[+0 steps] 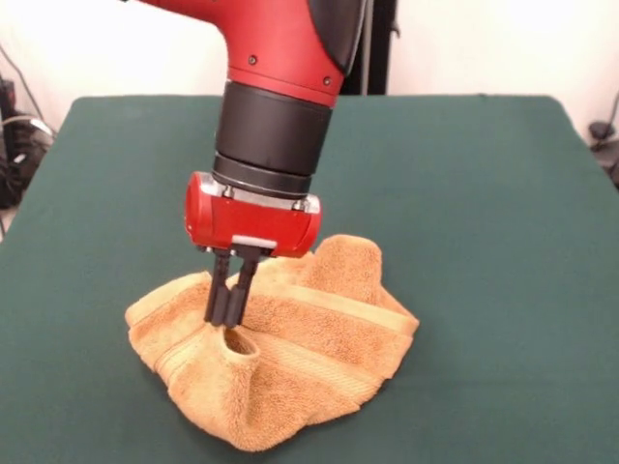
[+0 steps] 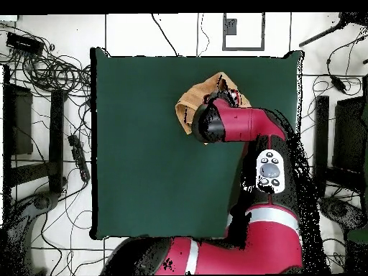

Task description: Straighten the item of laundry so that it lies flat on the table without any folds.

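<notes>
The golden-orange towel [image 1: 290, 348] lies crumpled near the front of the dark green table [image 1: 484, 242], with folds and a raised lump at its back. My gripper [image 1: 225, 319] points down at a slant onto the towel's left part. Its two black fingers [image 1: 236, 290] stand close together, pinching a small puckered fold of cloth at their tips. In the overhead view the towel [image 2: 194, 100] shows near the table's [image 2: 144, 144] far edge, half hidden under the red arm [image 2: 237, 126]; the gripper itself is partly visible there.
The table's front edge lies out of sight in the front view. Cables and dark equipment [image 2: 50, 72] lie on the floor beside the table. A black stand [image 2: 241, 29] sits beyond the far edge in the overhead view.
</notes>
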Robot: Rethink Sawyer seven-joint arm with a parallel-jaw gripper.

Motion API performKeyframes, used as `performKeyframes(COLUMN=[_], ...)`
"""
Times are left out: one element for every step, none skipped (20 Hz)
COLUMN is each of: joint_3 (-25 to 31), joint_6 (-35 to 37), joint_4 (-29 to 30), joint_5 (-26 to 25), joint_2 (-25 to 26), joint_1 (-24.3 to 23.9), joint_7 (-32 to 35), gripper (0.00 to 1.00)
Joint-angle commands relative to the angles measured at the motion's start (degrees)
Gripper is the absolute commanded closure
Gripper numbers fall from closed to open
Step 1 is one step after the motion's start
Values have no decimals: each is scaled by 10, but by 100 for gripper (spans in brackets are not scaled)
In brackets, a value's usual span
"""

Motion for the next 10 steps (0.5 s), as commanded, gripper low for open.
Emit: performKeyframes(joint_3=[106,108,106,104,102,103,105,107,110,116], joint_6=[37,37,38,40,41,45,48,51,54,61], joint_4=[77,77,74,72,70,69,68,67,69,71], joint_5=[32,32,31,30,29,26,26,26,26,29], joint_2=[17,17,18,18,17,17,17,16,14,12], joint_1=[-5,-6,-4,-3,-1,-1,-2,-3,-5,-8], joint_7=[70,70,70,69,68,62,59,56,54,51], gripper=[100,100,100,100,100,100,100,100,100,100])
